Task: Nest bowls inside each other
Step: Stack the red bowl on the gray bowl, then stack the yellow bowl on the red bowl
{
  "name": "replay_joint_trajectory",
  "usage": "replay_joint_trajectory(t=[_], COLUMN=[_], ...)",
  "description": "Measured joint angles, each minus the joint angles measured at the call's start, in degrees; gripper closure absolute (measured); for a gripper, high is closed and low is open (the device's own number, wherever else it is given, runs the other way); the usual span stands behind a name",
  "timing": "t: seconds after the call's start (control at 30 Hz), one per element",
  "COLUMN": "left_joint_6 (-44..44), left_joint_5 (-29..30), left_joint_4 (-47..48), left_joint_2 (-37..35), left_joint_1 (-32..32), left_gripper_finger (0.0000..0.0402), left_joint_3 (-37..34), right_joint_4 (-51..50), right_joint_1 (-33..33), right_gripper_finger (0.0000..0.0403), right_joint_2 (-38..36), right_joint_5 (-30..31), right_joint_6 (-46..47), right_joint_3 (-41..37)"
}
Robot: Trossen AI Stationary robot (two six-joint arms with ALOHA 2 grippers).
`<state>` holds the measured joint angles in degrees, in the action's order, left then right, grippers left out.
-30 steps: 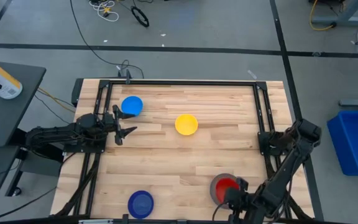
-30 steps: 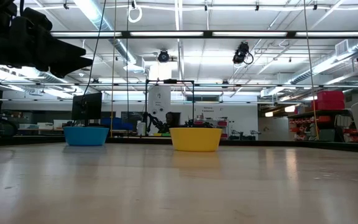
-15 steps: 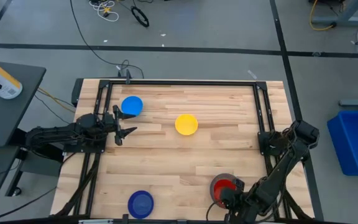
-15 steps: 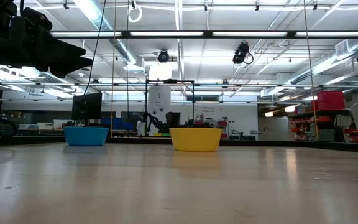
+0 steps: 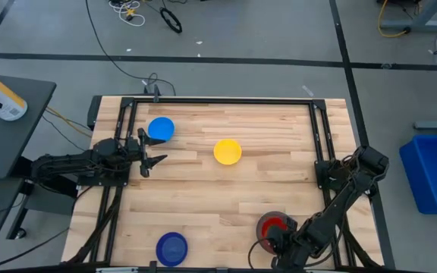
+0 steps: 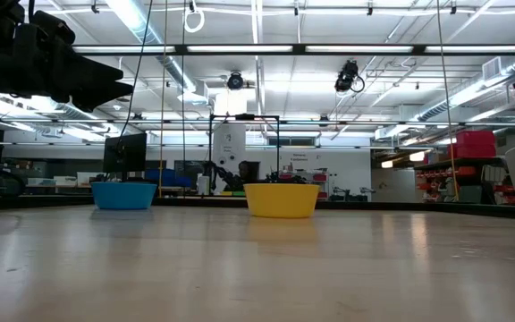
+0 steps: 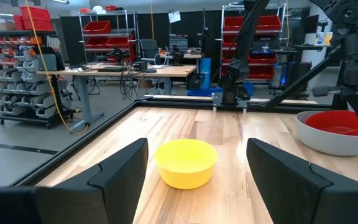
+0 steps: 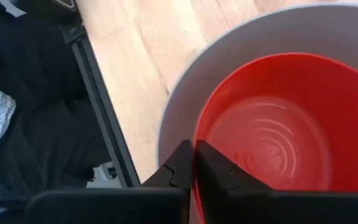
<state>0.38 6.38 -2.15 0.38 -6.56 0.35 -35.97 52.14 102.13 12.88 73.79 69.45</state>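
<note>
Red bowl (image 8: 272,137) nests in grey bowl (image 8: 185,106), both partly cropped.

Table (image 5: 203,197) viewed from above: one bowl (image 5: 161,129) placed at far left. Second bowl (image 5: 227,152) set near centre, right of first and slightly nearer, well apart from it. Third bowl (image 5: 172,247) placed at near edge, left of middle. Nested pair at near right: smaller bowl (image 5: 277,226) seated inside larger bowl (image 5: 263,222). Left gripper (image 5: 155,152) held just beside first bowl, facing centre bowl. Right gripper (image 8: 194,163) positioned over nested pair's rim, apparently touching it.
</note>
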Motion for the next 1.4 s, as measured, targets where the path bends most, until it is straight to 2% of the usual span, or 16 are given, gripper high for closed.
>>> replay_joint_trajectory(t=[0.37,0.5,0.67,0.83,1.0,1.17,1.4], left_joint_6=[-0.11,-0.13,-0.03,0.00,0.02,0.33,0.38], left_joint_5=[0.00,-0.01,-0.01,-0.01,-0.01,-0.04,-0.04], left_joint_4=[0.00,0.00,0.00,0.00,0.00,0.02,0.02], left_joint_2=[0.00,0.00,0.00,0.00,0.00,0.00,0.00], left_joint_1=[-0.01,0.00,0.01,-0.01,-0.01,-0.01,0.00], left_gripper_finger=[0.0123,0.0123,0.0123,0.0123,0.0123,0.0123,0.0123], left_joint_3=[0.01,0.00,0.00,-0.01,0.00,-0.01,-0.01], right_joint_4=[-2.32,-4.84,-9.47,-8.59,-2.40,0.77,3.71], right_joint_1=[-1.02,-2.12,-5.87,-14.09,-24.60,-35.48,-45.72], right_gripper_finger=[0.0266,0.0231,0.0212,0.0215,0.0219,0.0207,0.0190], right_joint_2=[0.00,0.00,0.00,0.00,0.00,0.00,0.00], right_joint_5=[0.85,5.19,11.27,16.16,16.39,10.87,5.65], right_joint_6=[0.79,-1.71,-6.53,-17.55,-35.71,-49.52,-59.87], right_joint_3=[-0.04,-0.07,-0.07,-0.07,-0.07,-0.07,-0.07])
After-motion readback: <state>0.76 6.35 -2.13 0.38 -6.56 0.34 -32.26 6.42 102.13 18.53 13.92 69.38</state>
